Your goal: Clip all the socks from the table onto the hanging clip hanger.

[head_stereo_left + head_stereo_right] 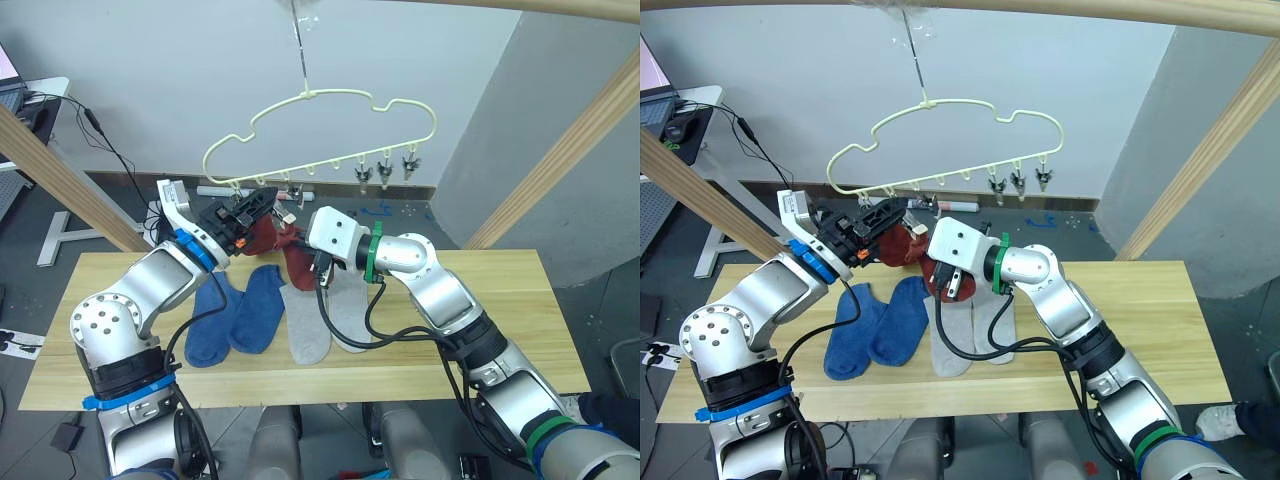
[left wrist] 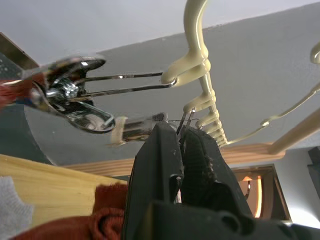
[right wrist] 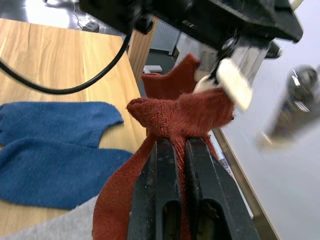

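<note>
The pale yellow clip hanger (image 1: pixel 330 95) hangs from a hook above the table (image 1: pixel 500 320). My left gripper (image 1: pixel 262 203) is raised under the hanger's left end and shut on a metal clip (image 2: pixel 182 120). Just right of it, my right gripper (image 3: pixel 176 142) is shut on a rust red sock (image 3: pixel 185 112), whose bunched top touches a clip's pale tip (image 3: pixel 232 82). More rust red knit (image 1: pixel 262 238) shows behind my left gripper; I cannot tell whether it is clipped. Two blue socks (image 1: pixel 235 320) and two light grey socks (image 1: pixel 305 330) lie side by side on the table.
Three free clips (image 1: pixel 385 170) dangle at the hanger's right end. Slanted wooden beams stand at the left (image 1: pixel 60 180) and right (image 1: pixel 560 160), with a round wooden rail (image 1: pixel 560 8) overhead. Black cables trail from both wrists over the socks.
</note>
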`<control>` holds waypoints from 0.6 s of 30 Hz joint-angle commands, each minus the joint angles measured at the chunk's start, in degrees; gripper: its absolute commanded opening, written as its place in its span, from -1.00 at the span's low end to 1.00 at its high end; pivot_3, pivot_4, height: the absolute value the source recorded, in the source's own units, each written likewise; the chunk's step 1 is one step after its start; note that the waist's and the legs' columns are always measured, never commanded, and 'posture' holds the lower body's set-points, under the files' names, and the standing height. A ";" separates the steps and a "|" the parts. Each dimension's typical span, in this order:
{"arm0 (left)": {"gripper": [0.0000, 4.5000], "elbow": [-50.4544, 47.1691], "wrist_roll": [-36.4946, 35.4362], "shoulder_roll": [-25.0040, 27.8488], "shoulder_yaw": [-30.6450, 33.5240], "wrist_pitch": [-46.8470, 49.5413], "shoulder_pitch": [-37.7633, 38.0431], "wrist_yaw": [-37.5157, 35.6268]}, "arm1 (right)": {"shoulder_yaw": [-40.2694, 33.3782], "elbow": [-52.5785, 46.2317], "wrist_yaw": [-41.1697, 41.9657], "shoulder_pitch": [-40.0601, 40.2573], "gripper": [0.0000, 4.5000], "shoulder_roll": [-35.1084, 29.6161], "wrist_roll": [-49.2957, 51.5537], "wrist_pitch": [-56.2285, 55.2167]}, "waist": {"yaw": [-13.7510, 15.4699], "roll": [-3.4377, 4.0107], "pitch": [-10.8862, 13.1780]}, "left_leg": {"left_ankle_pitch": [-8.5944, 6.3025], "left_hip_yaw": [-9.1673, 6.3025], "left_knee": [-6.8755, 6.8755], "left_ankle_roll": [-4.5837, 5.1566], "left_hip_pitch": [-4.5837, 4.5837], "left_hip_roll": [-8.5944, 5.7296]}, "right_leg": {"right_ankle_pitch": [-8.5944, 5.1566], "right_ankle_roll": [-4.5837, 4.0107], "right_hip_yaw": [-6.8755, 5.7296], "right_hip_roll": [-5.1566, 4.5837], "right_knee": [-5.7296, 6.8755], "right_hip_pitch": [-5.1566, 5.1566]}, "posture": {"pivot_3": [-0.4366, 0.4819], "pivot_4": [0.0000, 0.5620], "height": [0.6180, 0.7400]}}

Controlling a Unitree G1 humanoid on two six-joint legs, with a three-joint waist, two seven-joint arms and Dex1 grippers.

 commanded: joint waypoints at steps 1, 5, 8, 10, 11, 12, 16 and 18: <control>-0.97 -2.03 -1.42 2.00 -1.56 -0.70 1.85 0.18 | -1.57 -1.28 0.74 -1.93 -0.99 -0.14 0.88 -1.17 | 0.03 0.00 0.00 | 0.00 0.02 0.00 0.00 0.00 0.00 | 0.00 0.00 0.02 0.00 0.01 0.00 | -0.20 0.00 1.00; -0.97 -2.34 -1.92 3.77 -2.75 -1.86 2.82 -0.44 | -1.74 -2.42 2.17 -2.19 -0.99 -1.21 1.11 -1.29 | 0.13 0.00 0.00 | -0.01 0.00 0.00 0.02 0.00 0.00 | 0.00 0.00 0.00 0.01 0.02 0.00 | -0.20 0.00 1.00; -0.97 -2.64 -1.58 4.80 -3.59 -2.74 3.35 -1.35 | -1.91 -3.17 3.30 -2.10 -0.99 -1.90 1.42 -1.17 | 0.20 0.00 0.00 | -0.01 0.01 0.00 0.02 0.00 0.00 | 0.00 0.00 0.01 0.01 0.01 -0.01 | -0.20 0.00 1.00; -0.97 -2.94 -0.56 5.65 -4.23 -3.26 3.66 -2.44 | -2.02 -3.72 4.18 -2.12 -0.99 -2.36 1.69 -1.04 | 0.20 0.00 0.00 | -0.01 0.02 0.00 0.02 0.00 0.00 | 0.00 0.00 0.02 0.01 0.00 -0.01 | -0.20 0.00 1.00; -0.97 -3.08 0.08 6.07 -4.57 -3.56 3.82 -3.13 | -2.03 -3.98 4.58 -2.16 -0.99 -2.57 1.82 -0.99 | 0.21 0.00 0.00 | -0.01 0.02 0.00 0.02 0.00 0.00 | 0.00 0.00 0.02 0.01 -0.01 -0.01 | -0.20 0.00 1.00; -0.97 -3.20 0.68 6.32 -4.84 -4.02 3.93 -3.67 | -2.11 -4.22 4.85 -2.23 -0.99 -2.67 1.94 -0.84 | 0.23 0.00 0.00 | -0.01 0.01 -0.01 0.02 0.00 0.00 | 0.00 0.00 0.01 0.01 -0.01 -0.01 | -0.20 0.00 1.00; -0.97 -4.27 3.36 6.90 -6.12 -5.76 4.50 -6.00 | -2.31 -4.85 5.19 -2.50 -0.99 -2.68 2.25 -0.40 | 0.24 0.01 0.00 | -0.03 0.02 -0.01 0.05 0.00 0.00 | 0.00 -0.01 0.01 0.01 0.00 -0.01 | -0.20 0.02 1.00; -0.97 -5.17 4.80 7.08 -6.75 -6.50 4.92 -7.32 | -2.36 -4.90 5.13 -2.80 -0.99 -2.54 2.36 -0.29 | 0.23 0.01 0.01 | -0.03 0.03 -0.01 0.05 0.00 0.00 | 0.00 0.00 0.03 0.01 -0.01 -0.01 | -0.20 0.02 1.00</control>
